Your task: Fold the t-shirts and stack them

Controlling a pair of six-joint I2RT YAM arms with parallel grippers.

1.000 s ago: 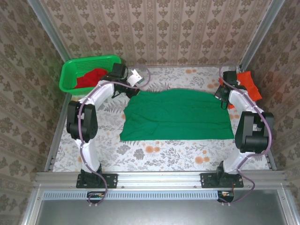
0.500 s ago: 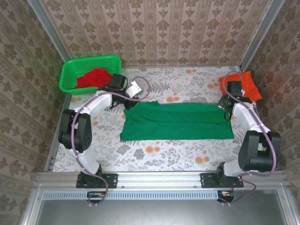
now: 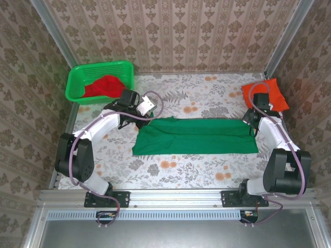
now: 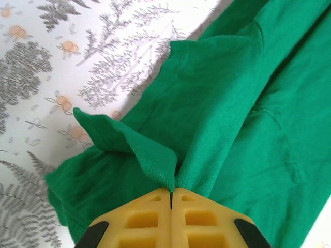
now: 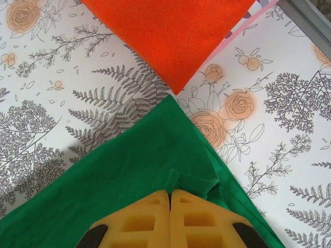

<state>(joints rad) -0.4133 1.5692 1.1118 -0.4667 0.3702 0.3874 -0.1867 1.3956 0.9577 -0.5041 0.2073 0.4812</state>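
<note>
The soft dark green cloth t-shirt [image 3: 196, 137] lies on the flowery table [image 3: 176, 170], a long strip running left to right. The left gripper [image 4: 170, 192] is squeezed tight on its far left corner. The right gripper [image 5: 170, 194] is squeezed tight on its far right corner. So 1 arm is at each end. The loose near edge lies toward the arm bases, so the fold probably goes that way.

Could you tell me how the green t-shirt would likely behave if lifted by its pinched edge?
Probably floppy: the green t-shirt bunches into soft folds where the left gripper pinches it. It would likely sag in between, as the right gripper holds the opposite end. It seems light: the thin cloth puckers at both pinches.
</note>
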